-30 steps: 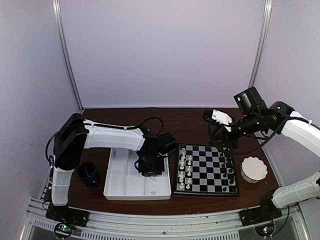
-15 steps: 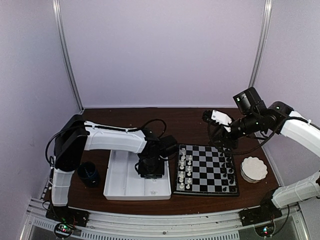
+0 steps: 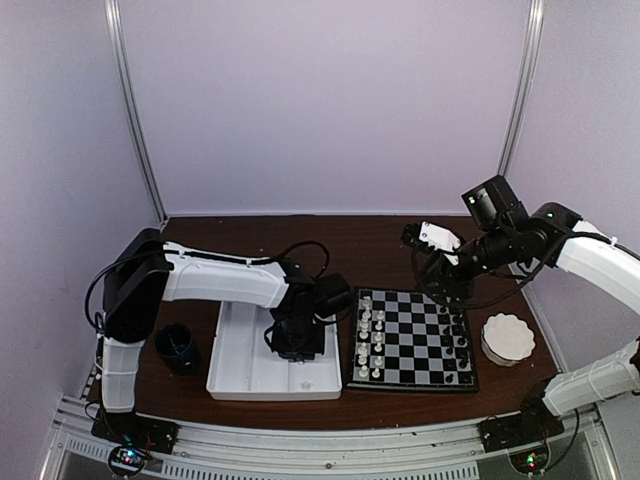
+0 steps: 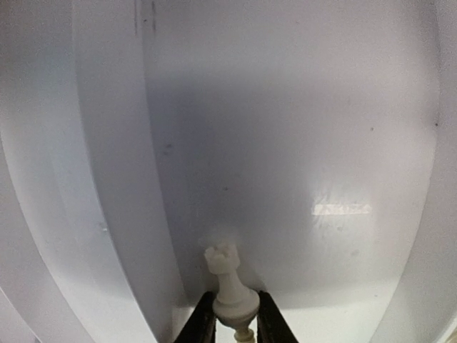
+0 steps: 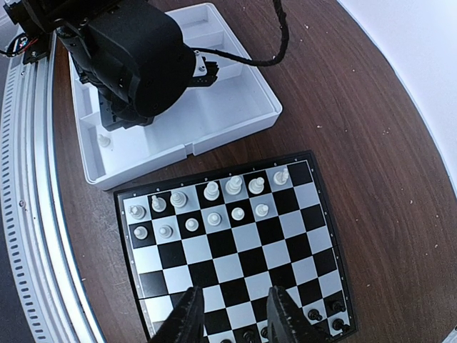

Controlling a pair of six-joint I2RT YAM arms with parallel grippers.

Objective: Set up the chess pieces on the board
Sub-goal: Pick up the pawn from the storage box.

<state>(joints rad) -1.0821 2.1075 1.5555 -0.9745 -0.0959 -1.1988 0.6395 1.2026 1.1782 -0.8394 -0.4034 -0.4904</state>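
Note:
The board (image 3: 420,352) lies right of the white tray (image 3: 238,362). Several white chess pieces (image 3: 370,335) stand in its two left columns, black ones (image 3: 458,338) along its right edge. My left gripper (image 3: 298,347) reaches down into the tray. In the left wrist view it (image 4: 235,323) is shut on the base of a white rook (image 4: 229,280), which points at the tray floor. My right gripper (image 3: 441,279) hovers above the board's far right part. Its fingers (image 5: 232,314) stand open and empty over the board (image 5: 235,275), with white pieces (image 5: 212,191) and black pieces (image 5: 314,312) below.
A dark cup (image 3: 176,348) stands left of the tray. A white scalloped dish (image 3: 508,338) sits right of the board. One loose white piece (image 5: 105,141) lies in a tray (image 5: 235,107) compartment. The metal rail (image 3: 300,440) runs along the near edge.
My left gripper has sunk slightly toward the near end of the tray and its jaws have closed on the white rook. The right arm has barely moved.

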